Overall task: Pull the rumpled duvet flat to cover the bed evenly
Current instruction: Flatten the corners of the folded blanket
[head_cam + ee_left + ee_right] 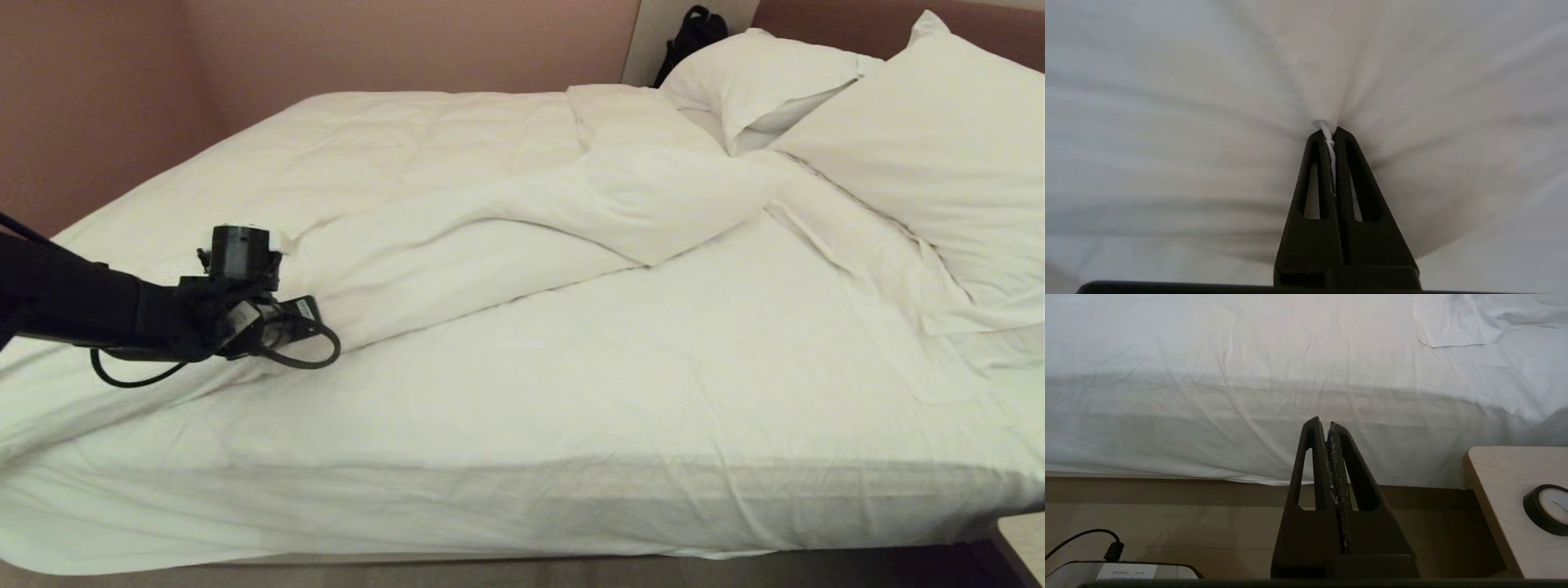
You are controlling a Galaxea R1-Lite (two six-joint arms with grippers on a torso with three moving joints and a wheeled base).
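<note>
The duvet (pixel 457 204) lies rumpled across the far half of the bed (pixel 571 490), near 2 pillows (pixel 922 139). The left gripper (pixel 1331 132) has its jaws clenched on a duvet fold; the right gripper (pixel 1327 424), jaws closed empty, hangs beside the mattress near a tabletop (pixel 1498 498). Pinkish walls (pixel 367 41) stand behind.

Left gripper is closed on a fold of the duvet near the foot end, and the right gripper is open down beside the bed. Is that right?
Not quite. The right gripper is shut, empty, low beside the bed; the right wrist view shows this. The rest holds: the left gripper is closed on a pinch of the duvet near the foot end.
</note>
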